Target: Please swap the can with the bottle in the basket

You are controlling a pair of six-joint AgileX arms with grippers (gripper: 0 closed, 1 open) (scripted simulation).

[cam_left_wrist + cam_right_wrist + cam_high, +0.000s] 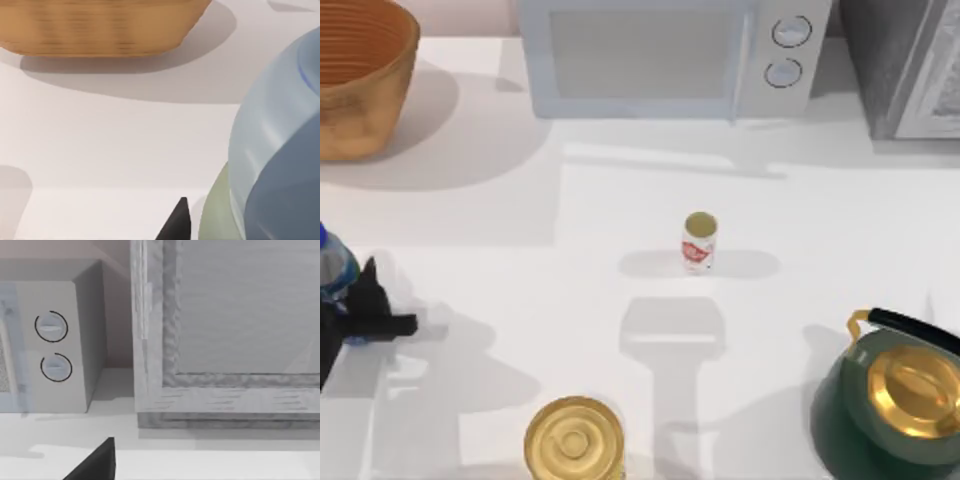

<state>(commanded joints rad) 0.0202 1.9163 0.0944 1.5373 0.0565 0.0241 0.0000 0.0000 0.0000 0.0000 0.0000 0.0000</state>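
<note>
From above, my left gripper is working at the table's left edge, closed around the bottle, which is already out of the basket sitting empty at the far left corner; the can is standing upright mid-table. In the left wrist view, the bottle is looming close beside one dark fingertip, the basket ahead. In the right wrist view, my right arm is idling before the microwave. Next I'm judging: set the bottle down, then fetch the can
</note>
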